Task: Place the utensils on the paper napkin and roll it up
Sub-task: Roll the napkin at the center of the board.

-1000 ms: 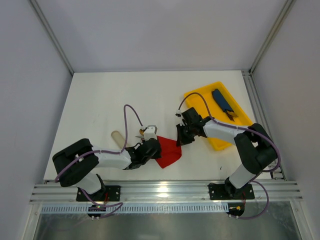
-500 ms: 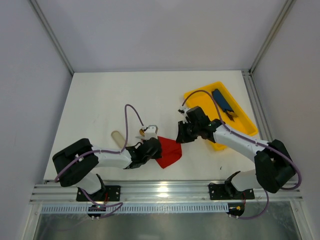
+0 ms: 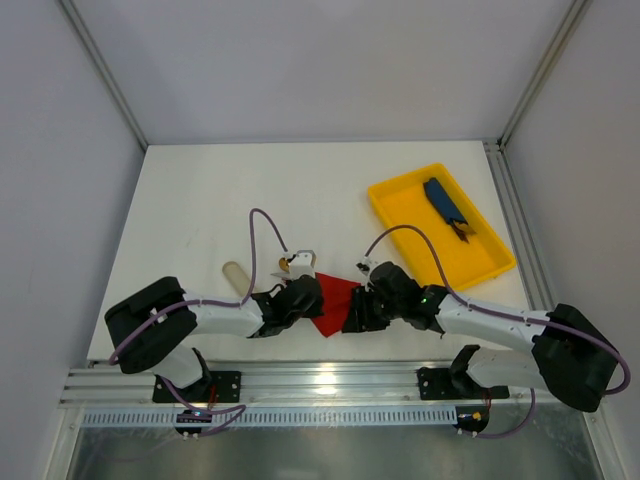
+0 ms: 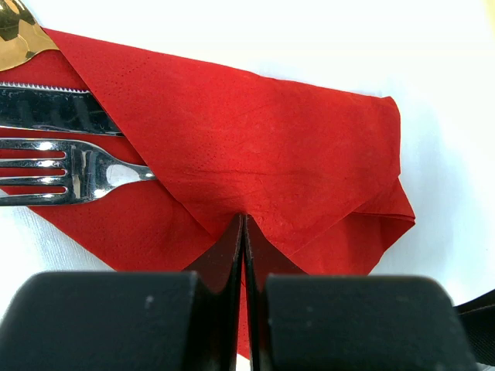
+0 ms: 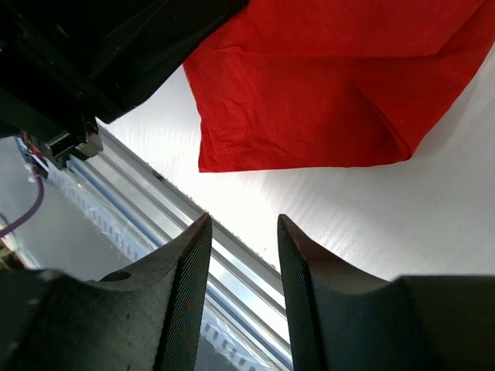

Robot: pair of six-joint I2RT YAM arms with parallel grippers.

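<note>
The red paper napkin [image 3: 337, 304] lies near the table's front edge, folded over into a rough triangle [image 4: 255, 154]. The utensils stick out of its left side: a fork [image 4: 77, 170], a serrated knife blade [image 4: 54, 108] and a gold spoon bowl [image 4: 19, 35]. My left gripper [image 4: 244, 218] is shut, pinching the napkin's folded edge where the creases meet. My right gripper [image 5: 244, 220] is open with nothing between its fingers. It sits just off the napkin's near corner [image 5: 325, 85], over the table top, at the napkin's right side [image 3: 352, 315].
A yellow tray [image 3: 400, 205] at the back right holds a dark-blue oblong item [image 3: 443, 200]. A pale beige sleeve [image 3: 235, 275] lies just behind the left arm. The aluminium rail [image 3: 320, 385] runs along the front edge, close to the right fingers [image 5: 155, 193].
My right arm has swung from the napkin's upper right down toward the front edge, and its jaws have gone from shut to open. The left gripper has held still.
</note>
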